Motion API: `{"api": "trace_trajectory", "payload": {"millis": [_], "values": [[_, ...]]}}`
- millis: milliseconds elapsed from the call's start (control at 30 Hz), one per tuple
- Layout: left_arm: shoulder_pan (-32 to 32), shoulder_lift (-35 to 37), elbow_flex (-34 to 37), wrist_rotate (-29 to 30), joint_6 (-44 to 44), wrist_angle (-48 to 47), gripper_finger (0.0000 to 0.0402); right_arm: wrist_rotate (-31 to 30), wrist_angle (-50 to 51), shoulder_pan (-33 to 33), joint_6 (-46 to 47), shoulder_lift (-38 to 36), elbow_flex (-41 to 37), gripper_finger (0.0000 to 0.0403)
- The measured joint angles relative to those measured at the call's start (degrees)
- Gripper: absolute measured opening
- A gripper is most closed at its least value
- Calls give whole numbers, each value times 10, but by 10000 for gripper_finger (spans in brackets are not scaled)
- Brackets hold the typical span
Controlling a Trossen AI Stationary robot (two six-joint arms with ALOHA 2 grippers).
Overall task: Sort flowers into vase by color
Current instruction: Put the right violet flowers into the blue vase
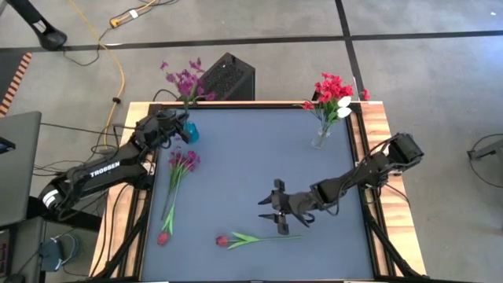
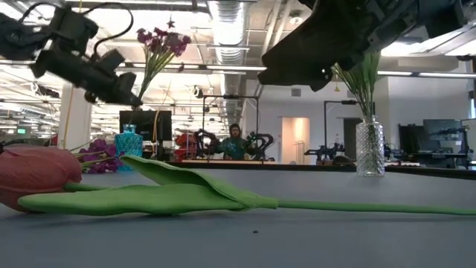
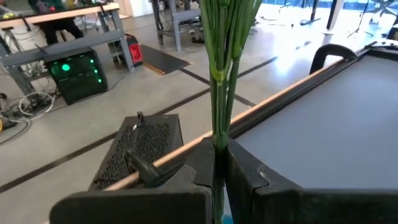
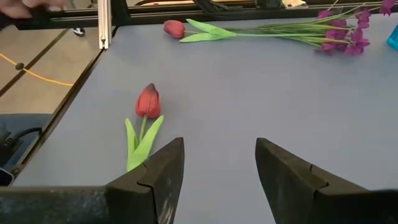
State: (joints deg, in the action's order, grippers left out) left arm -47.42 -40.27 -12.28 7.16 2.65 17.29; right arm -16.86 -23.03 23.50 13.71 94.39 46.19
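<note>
- Grey concrete floor point(image 1: 236, 23) crossed by dark seams, a yellow cable point(image 1: 118, 71) running over it.
- Black perforated box point(image 1: 228, 77) just behind the table.
- Ceiling ducts point(image 2: 230, 18) and strip lights.
- A seated person point(image 2: 235, 141) at distant desks.

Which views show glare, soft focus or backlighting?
Low view: ceiling lights glare, and the nearest red tulip looks soft. Left wrist view: bright daylight washes out the floor behind the green stems. High view: even light, faint shadows.
</note>
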Motion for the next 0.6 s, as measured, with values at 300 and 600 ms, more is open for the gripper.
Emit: {"api": "trace_trajectory", "payload": {"millis": [300,600], "values": [[0,3,91,23,-26,88,6,0,1,16,13,0,0,223],[0,3,95,23,-31,91,70,0,0,15,13,0,0,223]]}}
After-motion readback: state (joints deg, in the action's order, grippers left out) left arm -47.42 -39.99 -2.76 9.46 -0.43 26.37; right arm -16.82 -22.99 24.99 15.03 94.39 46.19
